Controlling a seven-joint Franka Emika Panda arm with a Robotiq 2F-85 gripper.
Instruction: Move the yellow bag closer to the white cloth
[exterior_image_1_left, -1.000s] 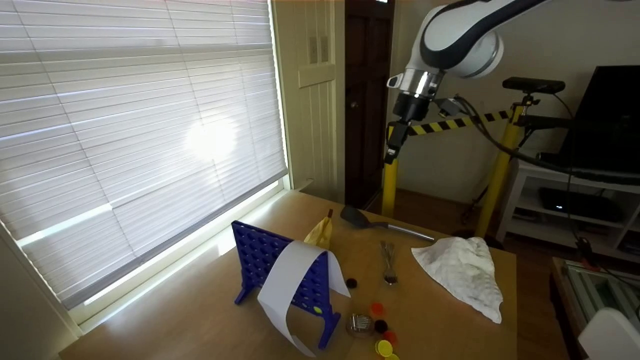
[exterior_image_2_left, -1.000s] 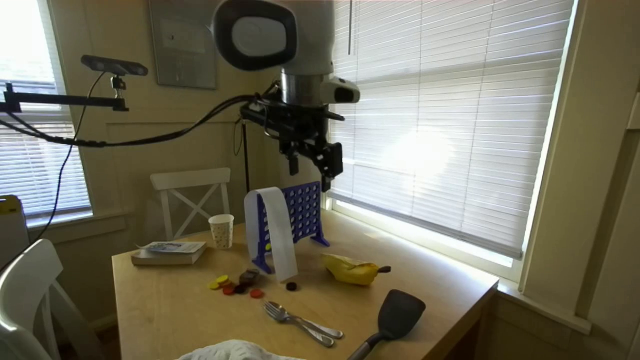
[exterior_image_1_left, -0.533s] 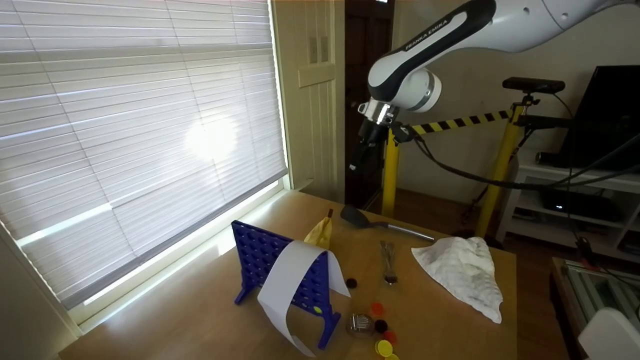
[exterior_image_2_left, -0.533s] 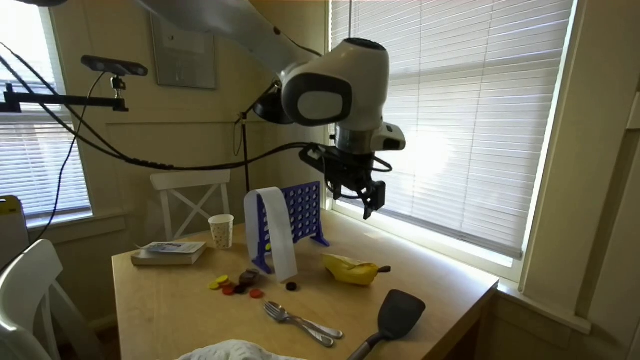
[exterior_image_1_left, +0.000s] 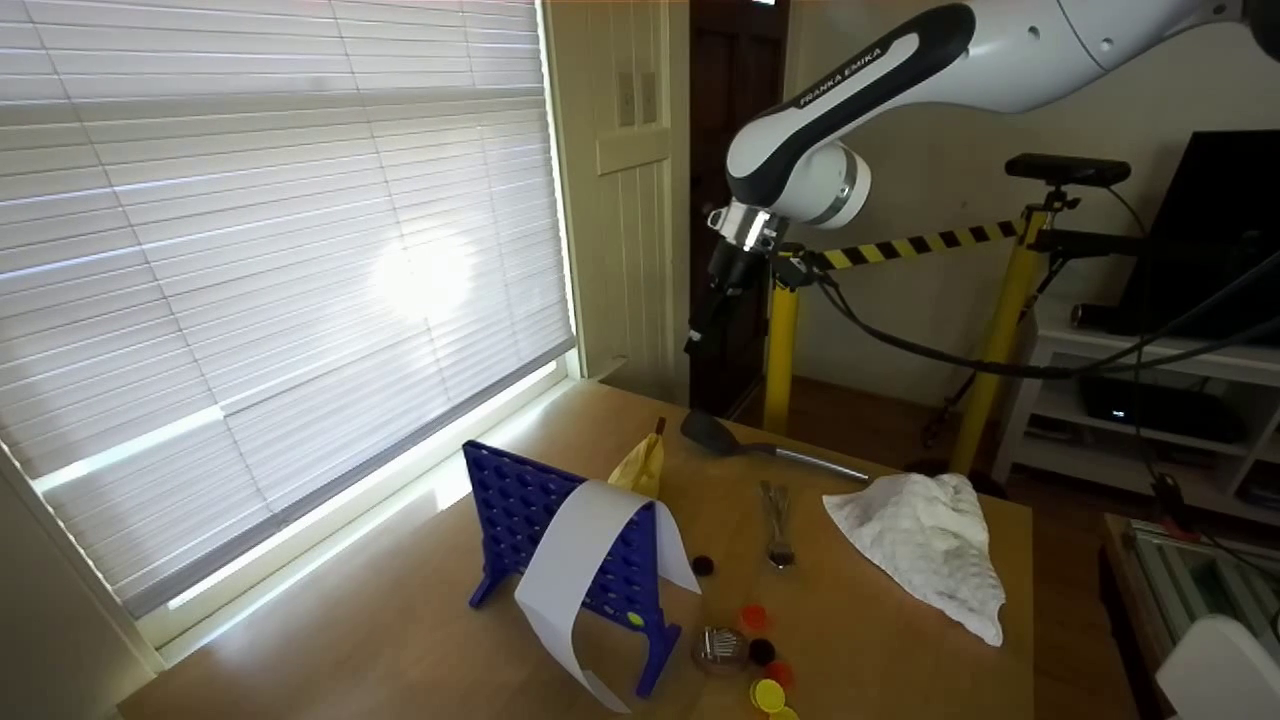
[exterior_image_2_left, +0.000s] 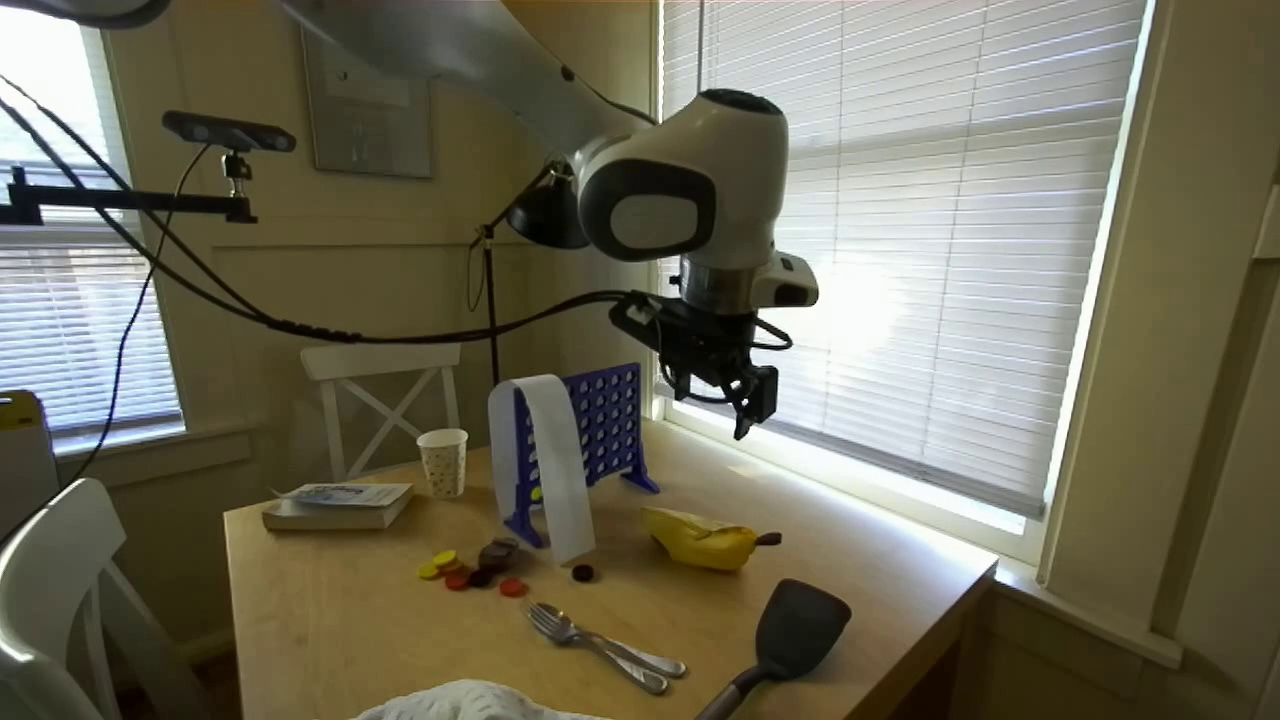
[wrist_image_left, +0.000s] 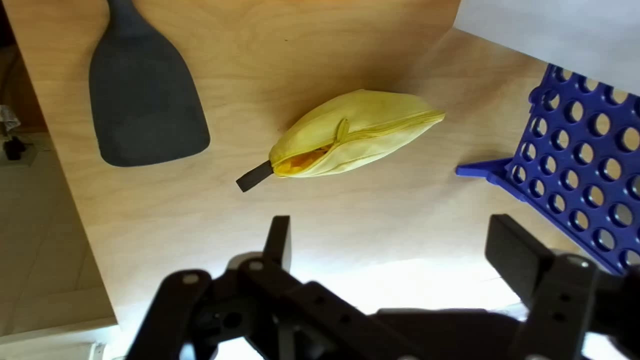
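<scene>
The yellow bag (exterior_image_1_left: 640, 468) is a small banana-shaped pouch with a dark tab. It lies on the table beside the blue rack and shows whole in an exterior view (exterior_image_2_left: 705, 540) and in the wrist view (wrist_image_left: 355, 135), its zipper partly open. The white cloth (exterior_image_1_left: 920, 545) lies crumpled at the table's edge; only its top shows in an exterior view (exterior_image_2_left: 470, 702). My gripper (wrist_image_left: 391, 220) is open and empty, high above the table. It hangs above the bag's area in both exterior views (exterior_image_1_left: 693, 345) (exterior_image_2_left: 712, 412), touching nothing.
A blue rack (exterior_image_2_left: 605, 420) with a white paper strip (exterior_image_2_left: 560, 470) over it stands beside the bag. A black spatula (exterior_image_2_left: 800, 630) and silver forks (exterior_image_2_left: 605, 648) lie between bag and cloth. Several discs (exterior_image_2_left: 512, 587), a cup (exterior_image_2_left: 443, 462) and a book (exterior_image_2_left: 338, 506) are on the table. A window borders it.
My arm has swung toward the window side and come down somewhat, mostly in the earlier half second, with a slight further shift since. The bag and cloth have not moved.
</scene>
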